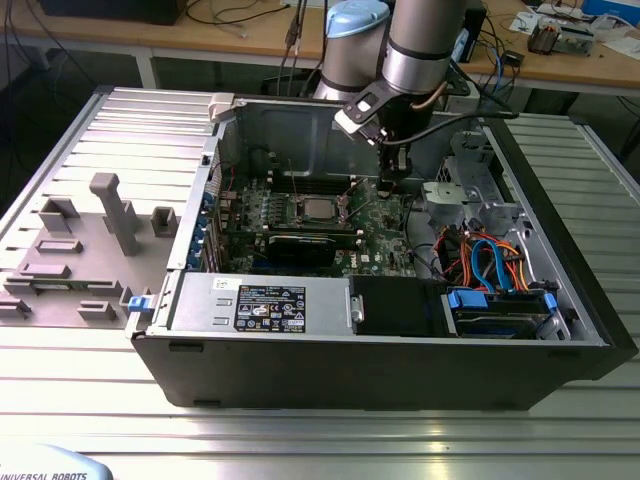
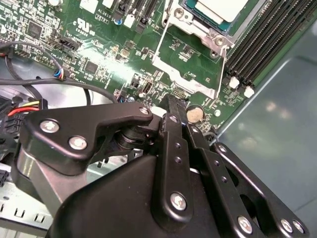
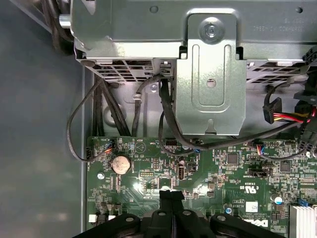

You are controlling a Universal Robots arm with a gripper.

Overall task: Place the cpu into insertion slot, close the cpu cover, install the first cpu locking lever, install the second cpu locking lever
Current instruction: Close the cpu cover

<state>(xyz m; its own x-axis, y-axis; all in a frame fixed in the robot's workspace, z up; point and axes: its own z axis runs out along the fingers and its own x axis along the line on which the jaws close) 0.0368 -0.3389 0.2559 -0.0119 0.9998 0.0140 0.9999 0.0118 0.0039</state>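
Since the pincer point(image 2: 174, 101) hangs pressed shut, empty, near the open cpu cover point(image 2: 171, 68), a misjudged push could scrape the board point(image 2: 99, 44).

sticker point(image 1: 270, 306) on power supply point(image 1: 198, 300): white print, too small to tell | green circuit board point(image 3: 223, 173) point(image 2: 99, 44) in both wrist views: white silkscreen codes and logo marks | pale cover point(image 1: 50, 468), exterior view's lower left: grey lettering
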